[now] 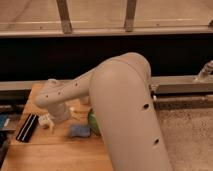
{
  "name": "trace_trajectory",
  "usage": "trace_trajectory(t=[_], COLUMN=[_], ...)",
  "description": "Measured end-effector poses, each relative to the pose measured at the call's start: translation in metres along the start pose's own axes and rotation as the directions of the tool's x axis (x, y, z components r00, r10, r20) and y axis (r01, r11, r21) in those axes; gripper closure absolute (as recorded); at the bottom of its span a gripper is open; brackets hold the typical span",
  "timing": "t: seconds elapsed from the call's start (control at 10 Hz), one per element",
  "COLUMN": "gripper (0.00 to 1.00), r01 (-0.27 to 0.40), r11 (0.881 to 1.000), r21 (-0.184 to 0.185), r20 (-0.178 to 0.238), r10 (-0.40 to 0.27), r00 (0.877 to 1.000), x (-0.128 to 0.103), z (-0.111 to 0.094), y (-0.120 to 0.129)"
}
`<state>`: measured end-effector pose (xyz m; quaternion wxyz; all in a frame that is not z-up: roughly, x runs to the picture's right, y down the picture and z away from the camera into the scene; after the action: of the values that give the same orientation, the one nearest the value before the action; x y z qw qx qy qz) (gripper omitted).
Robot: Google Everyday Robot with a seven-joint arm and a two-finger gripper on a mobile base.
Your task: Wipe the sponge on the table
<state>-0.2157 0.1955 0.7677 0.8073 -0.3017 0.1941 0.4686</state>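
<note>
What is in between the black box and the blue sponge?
In the camera view, the tool sits between the black box and the sponge, low over the table, with a small white thing by it.

A smooth, faintly glossy cream plastic arm (pixel 125 100) fills the middle of the frame and ends at the lower left in the gripper (pixel 48 120), of the same pale plastic, over a matt light wood table (pixel 55 152) bearing a dull, soft-looking blue sponge (pixel 79 131) and a shiny green bowl (pixel 92 122).
</note>
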Motion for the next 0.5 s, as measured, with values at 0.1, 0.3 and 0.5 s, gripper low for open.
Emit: trace_trajectory(t=[0.1,0.3,0.5], gripper=[0.20,0.20,0.20], r01=[-0.002,0.000,0.003], r11=[1.000,1.000,1.000], r21=[0.000,0.006,0.006], r20=[0.000,-0.010,-0.026], r10=[0.002,0.000,-0.003], r00=[1.000,1.000,1.000], x=[0.0001,-0.0017,-0.0029], z=[-0.0002,0.0018,0.0072], y=[-0.0009,-0.0002,0.0045])
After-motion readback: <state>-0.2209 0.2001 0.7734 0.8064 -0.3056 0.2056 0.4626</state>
